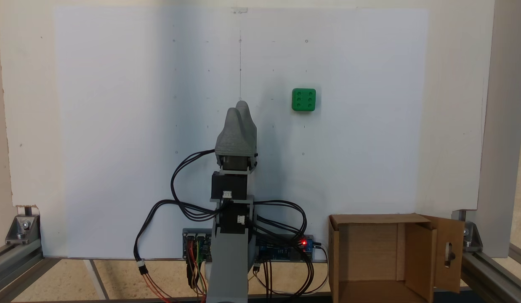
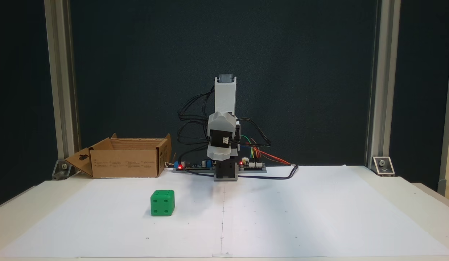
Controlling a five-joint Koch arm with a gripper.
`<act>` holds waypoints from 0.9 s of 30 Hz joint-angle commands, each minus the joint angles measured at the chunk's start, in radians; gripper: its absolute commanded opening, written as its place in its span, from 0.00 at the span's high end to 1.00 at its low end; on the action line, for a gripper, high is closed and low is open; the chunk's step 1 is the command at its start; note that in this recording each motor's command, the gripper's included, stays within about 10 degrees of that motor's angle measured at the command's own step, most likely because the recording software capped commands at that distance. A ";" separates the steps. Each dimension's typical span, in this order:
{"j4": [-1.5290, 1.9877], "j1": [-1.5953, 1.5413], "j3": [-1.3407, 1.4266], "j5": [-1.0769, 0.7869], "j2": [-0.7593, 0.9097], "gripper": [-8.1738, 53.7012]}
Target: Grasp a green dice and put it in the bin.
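While the arm stands folded over its base at the middle of the desk's near edge in a fixed view, the hand (image 1: 240, 110) points out across the white sheet with its two grey jaws open, gripping nothing. The green dice (image 1: 304, 99) rests flat on the sheet, well apart from the hand, off to its right in that view and slightly farther from the base; in the opposite fixed view the dice (image 2: 162, 203) sits left of the arm, out toward that camera. Being a cube, it has no long axis, and its faces look roughly square to the sheet's edges. The bin (image 1: 416, 256) stands open at the desk's corner on the same side as the dice, beside the base. I judge the reach needs a swing toward that side, with the jaws kept open.
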 commanded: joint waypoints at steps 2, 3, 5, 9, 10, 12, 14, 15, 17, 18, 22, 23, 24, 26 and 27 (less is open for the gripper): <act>-0.175 -0.003 0.048 0.031 0.112 0.15; -0.175 -0.003 0.048 0.031 0.112 0.15; -0.175 0.000 0.048 0.031 0.114 0.16; -0.175 0.000 0.046 0.029 0.114 0.16; -0.175 0.000 0.041 0.029 0.112 0.16; -0.144 0.006 0.003 0.028 0.114 0.16; -0.037 0.041 -0.086 0.029 0.114 0.16; 0.038 0.063 -0.129 0.029 0.115 0.16; 0.190 0.121 -0.202 0.032 0.114 0.16; 0.257 0.141 -0.235 0.034 0.115 0.16; 0.527 0.199 -0.362 0.063 0.115 0.16; 0.595 0.206 -0.397 0.063 0.115 0.16; 0.656 0.206 -0.430 0.063 0.115 0.16; 0.796 0.221 -0.497 0.063 0.115 0.16; 0.863 0.241 -0.538 0.063 0.115 0.16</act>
